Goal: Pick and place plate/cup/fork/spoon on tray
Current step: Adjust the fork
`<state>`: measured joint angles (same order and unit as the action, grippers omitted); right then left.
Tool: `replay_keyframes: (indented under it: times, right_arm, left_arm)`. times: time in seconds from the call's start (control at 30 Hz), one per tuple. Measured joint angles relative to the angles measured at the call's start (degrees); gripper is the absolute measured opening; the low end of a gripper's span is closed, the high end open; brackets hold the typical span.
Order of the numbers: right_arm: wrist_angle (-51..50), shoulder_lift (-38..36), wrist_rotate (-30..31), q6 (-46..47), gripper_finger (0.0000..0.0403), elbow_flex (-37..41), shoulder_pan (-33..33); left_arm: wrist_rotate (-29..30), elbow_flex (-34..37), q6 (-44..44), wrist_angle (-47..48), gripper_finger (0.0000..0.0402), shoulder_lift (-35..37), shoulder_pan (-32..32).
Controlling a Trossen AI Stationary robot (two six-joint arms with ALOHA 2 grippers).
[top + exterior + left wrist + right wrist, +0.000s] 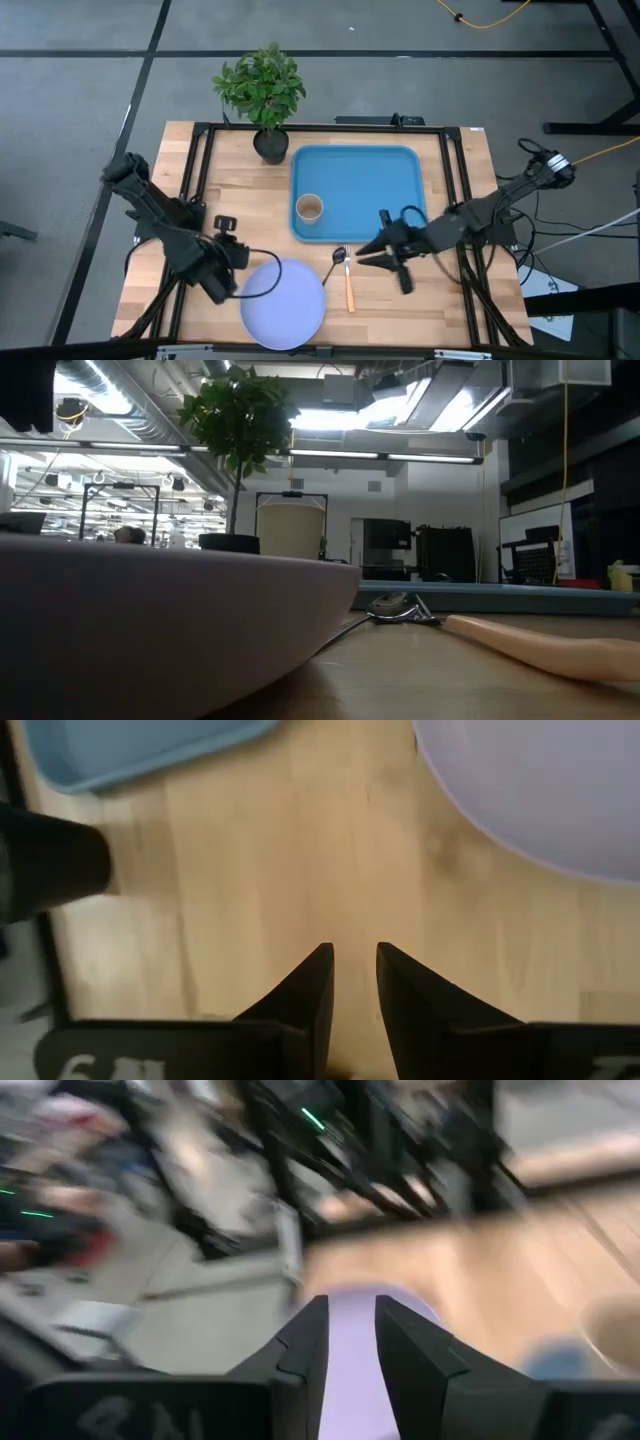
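The lavender plate (283, 305) lies on the wood near the table's front edge. The tan cup (309, 208) stands in the near left corner of the blue tray (370, 185). The spoon (338, 258), with a dark oval head, and the tan-handled fork (349, 290) lie on the table between the plate and the tray. My left gripper (228, 285) hangs open just left of the plate, pointing steeply down at bare wood (354, 955). My right gripper (362, 256) is open, raised above the utensils and pointing toward the table's left.
A potted plant (271, 145) stands at the tray's far left corner. A black metal frame (200, 160) runs around the tabletop. Bare wood lies to the left of the tray and to the right of the utensils.
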<state>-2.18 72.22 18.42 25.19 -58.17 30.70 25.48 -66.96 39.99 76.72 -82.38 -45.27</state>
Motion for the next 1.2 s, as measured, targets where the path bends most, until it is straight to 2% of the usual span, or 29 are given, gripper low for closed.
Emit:
replay_keyframes:
  times: [0.13,0.23,0.43,0.63,0.8,1.03,1.2]
  right_arm:
    - [-10.39,5.76,3.32,8.27,0.009,-6.54,0.0]
    - [-13.26,9.6,3.53,12.35,0.009,-9.23,0.0]
    - [-13.65,16.15,3.53,20.28,0.009,-10.21,-0.62]
    - [-19.0,21.29,2.2,31.18,0.009,-10.18,-1.93]
    - [-27.29,22.2,1.38,40.37,0.009,-10.18,-3.13]
    - [-37.75,22.24,1.24,49.59,0.009,-10.18,-5.51]
    - [-39.62,23.65,-3.84,59.41,0.009,-10.18,-7.54]
  left_arm:
    - [1.72,8.51,0.04,-9.51,0.0073,8.79,-0.11]
    - [5.22,15.52,0.08,-17.05,0.0073,16.4,-0.27]
    - [12.81,30.34,-0.03,-35.54,0.0073,31.03,-0.24]
    - [14.54,41.27,-3.15,-52.21,0.0073,39.64,-0.23]
    - [16.7,43.89,-11.0,-59.65,0.0073,41.78,-0.27]
    - [17.88,43.54,-21.67,-60.96,0.0073,42.0,-0.27]
    - [18.52,43.04,-26.51,-60.97,0.0073,42.04,-0.29]
